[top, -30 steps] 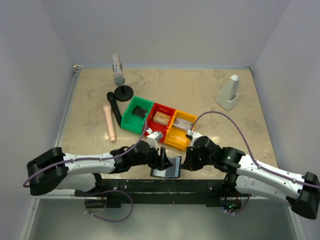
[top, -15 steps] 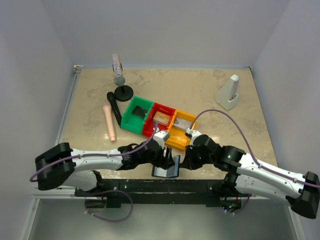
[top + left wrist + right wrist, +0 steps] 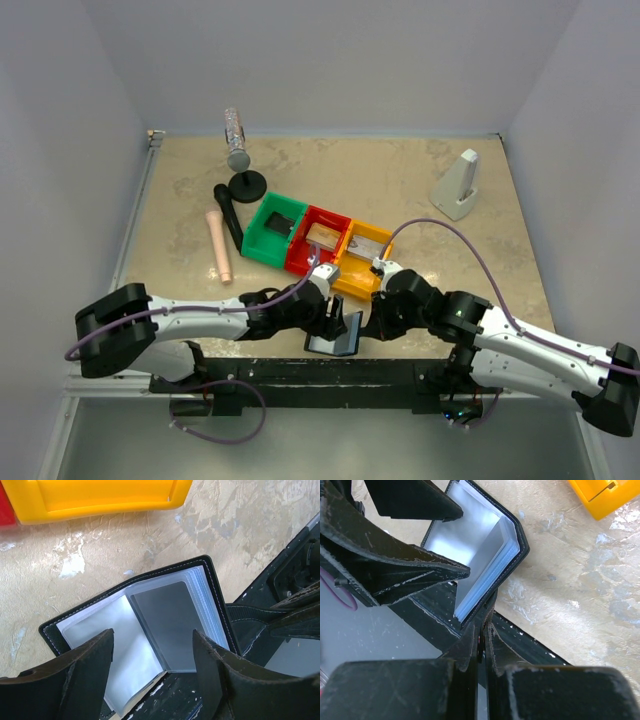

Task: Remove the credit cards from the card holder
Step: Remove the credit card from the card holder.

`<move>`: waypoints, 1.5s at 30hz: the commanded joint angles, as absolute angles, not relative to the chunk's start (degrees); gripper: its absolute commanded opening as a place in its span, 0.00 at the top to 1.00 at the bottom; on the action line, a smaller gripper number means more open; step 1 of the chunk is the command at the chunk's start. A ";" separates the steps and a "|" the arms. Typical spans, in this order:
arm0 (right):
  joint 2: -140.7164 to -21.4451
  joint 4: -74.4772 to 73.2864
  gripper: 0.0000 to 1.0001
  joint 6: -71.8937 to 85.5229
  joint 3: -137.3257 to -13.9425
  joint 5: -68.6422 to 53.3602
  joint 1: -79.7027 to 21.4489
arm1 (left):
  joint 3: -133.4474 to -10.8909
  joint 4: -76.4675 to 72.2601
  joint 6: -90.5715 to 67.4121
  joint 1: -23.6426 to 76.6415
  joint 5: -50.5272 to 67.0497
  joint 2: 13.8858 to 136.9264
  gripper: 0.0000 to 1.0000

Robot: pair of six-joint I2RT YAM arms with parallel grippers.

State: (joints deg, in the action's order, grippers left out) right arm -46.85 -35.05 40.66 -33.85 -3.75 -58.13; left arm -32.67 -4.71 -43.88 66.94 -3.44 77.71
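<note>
Open card holder (image 3: 117, 640), lower centre of the top view, at the near edge of the table (image 3: 400, 190) and just below the yellow bin (image 3: 362, 255). The black cover lies spread, and a stack of clear sleeves (image 3: 202, 602) stands up from its spine. A grey card (image 3: 167, 625) shows in the front sleeve, at the middle of the left wrist view. I cannot tell whether the other sleeves hold cards.

My right claw (image 3: 481, 636) is at the lower centre of its own view. Its jaws are pressed almost together on the lower edge of the black cover, pinning the holder in place. My left claw (image 3: 152, 636) hangs over the open pages with its jaws wide apart, one finger at each lower corner of the frame. It holds nothing and touches no sleeve that I can see.

Step in hand, as I judge it: holder opened and steadied, no card drawn yet. The next move calls for my left claw to narrow and descend onto the exposed edge of the grey card, then slide it out along the sleeve mouth while my right claw holds the cover. The sleeves are thin and slippery, so a pinch may catch plastic, not card.
</note>
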 commanded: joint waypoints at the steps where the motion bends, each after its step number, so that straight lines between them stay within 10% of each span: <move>1: -46.58 -34.80 1.00 39.90 -36.30 -2.46 -58.45 | -33.66 -6.59 -43.51 67.32 -3.87 75.94 0.30; 45: -46.49 -35.24 1.00 39.81 -36.74 -2.55 -58.62 | -37.53 4.84 -45.09 69.70 -12.39 79.55 0.31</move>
